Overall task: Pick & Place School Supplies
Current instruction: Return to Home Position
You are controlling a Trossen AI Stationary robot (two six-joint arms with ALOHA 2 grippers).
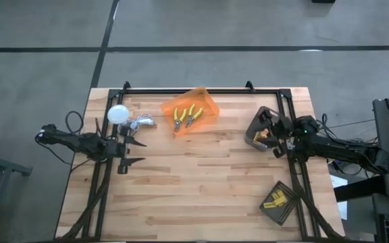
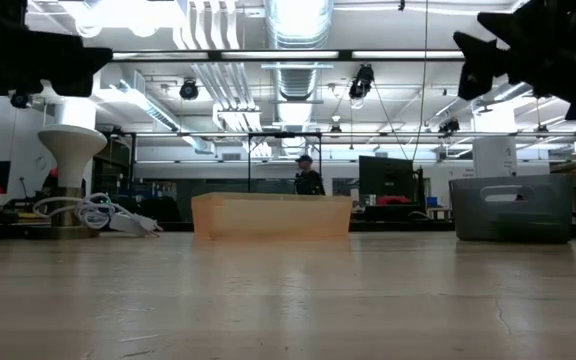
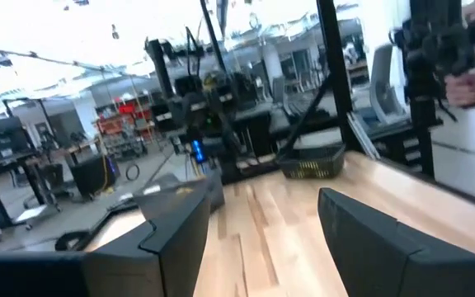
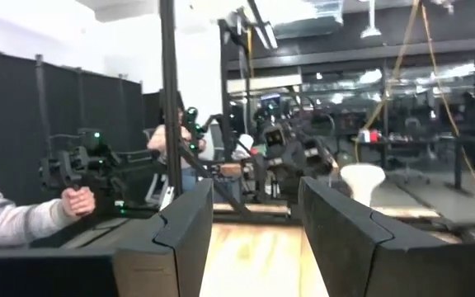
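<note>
Two yellow-handled plier-like tools [image 1: 188,116] lie inside the translucent orange bin [image 1: 204,101] at the table's far middle. Flat yellow pieces [image 1: 275,200] lie in a dark tray [image 1: 283,210] near the right near corner. A second dark container [image 1: 256,128] with something yellow in it sits right beside my right gripper. My left gripper [image 1: 135,152] [image 3: 258,214] hovers open over the left side, pointing right. My right gripper [image 1: 274,140] [image 4: 254,198] hovers open over the right side, pointing left. The crayon boxes and tiny blocks cannot be told apart.
A white lamp [image 1: 118,113] with a coiled cable [image 1: 142,123] sits left of the bin, close to my left gripper. A black frame [image 1: 201,89] runs along the table's edges. Bare wood [image 1: 201,175] spans the middle and near side. A person's hand [image 4: 77,198] holds a device beyond the table.
</note>
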